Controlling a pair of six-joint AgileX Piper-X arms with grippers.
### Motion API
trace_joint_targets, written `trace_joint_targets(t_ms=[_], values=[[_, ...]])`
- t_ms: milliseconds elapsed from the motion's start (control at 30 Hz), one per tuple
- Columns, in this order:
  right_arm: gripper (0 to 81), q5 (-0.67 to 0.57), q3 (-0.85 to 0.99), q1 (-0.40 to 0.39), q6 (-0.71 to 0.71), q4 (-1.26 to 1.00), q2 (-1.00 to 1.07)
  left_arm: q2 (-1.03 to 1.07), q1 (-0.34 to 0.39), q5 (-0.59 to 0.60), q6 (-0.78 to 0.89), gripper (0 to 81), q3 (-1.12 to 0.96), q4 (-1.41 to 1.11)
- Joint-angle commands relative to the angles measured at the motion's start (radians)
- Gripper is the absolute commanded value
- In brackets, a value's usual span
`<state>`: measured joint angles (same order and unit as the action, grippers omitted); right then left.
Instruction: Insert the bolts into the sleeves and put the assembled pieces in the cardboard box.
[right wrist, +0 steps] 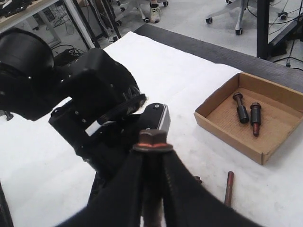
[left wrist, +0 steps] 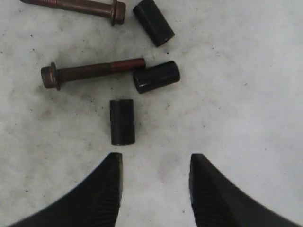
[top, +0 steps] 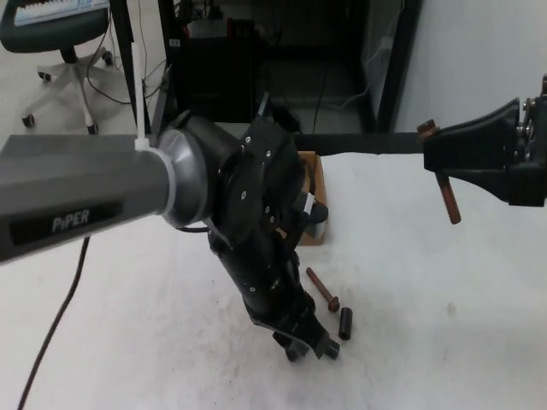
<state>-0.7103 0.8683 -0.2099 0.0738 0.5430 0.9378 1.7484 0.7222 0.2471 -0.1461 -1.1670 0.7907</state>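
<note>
Left gripper (left wrist: 155,182) wide open, empty, low over bench (left wrist: 246,94); nearest sleeve (left wrist: 122,121) lies just ahead of its jaws. Right gripper (top: 438,158) clamped on bolt (top: 448,201), held aloft. Cardboard box (right wrist: 226,124) holds, seemingly, two assembled pieces (right wrist: 242,108). Step judged: sleeve pickup. Next: straddle sleeve squarely, then close.

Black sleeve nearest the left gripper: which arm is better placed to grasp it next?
Left. The open left gripper sits just short of the black cylindrical sleeve; the right gripper is shut on a copper-coloured bolt.
</note>
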Motion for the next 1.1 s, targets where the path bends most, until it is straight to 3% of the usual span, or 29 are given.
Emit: trace_joint_targets(t_ms=[0,500,1067], values=[[0.8,-0.006,0.003,0.002,0.009,0.0,-0.012,0.018,0.008,-0.034,-0.029,42.3,-0.007,0.013],[0.8,-0.006,0.003,0.002,0.009,0.0,-0.012,0.081,0.066,-0.214,-0.143,42.3,-0.042,-0.023],[0.8,-0.006,0.003,0.002,0.009,0.0,-0.012,0.096,0.066,-0.217,-0.11,42.3,-0.044,-0.046]])
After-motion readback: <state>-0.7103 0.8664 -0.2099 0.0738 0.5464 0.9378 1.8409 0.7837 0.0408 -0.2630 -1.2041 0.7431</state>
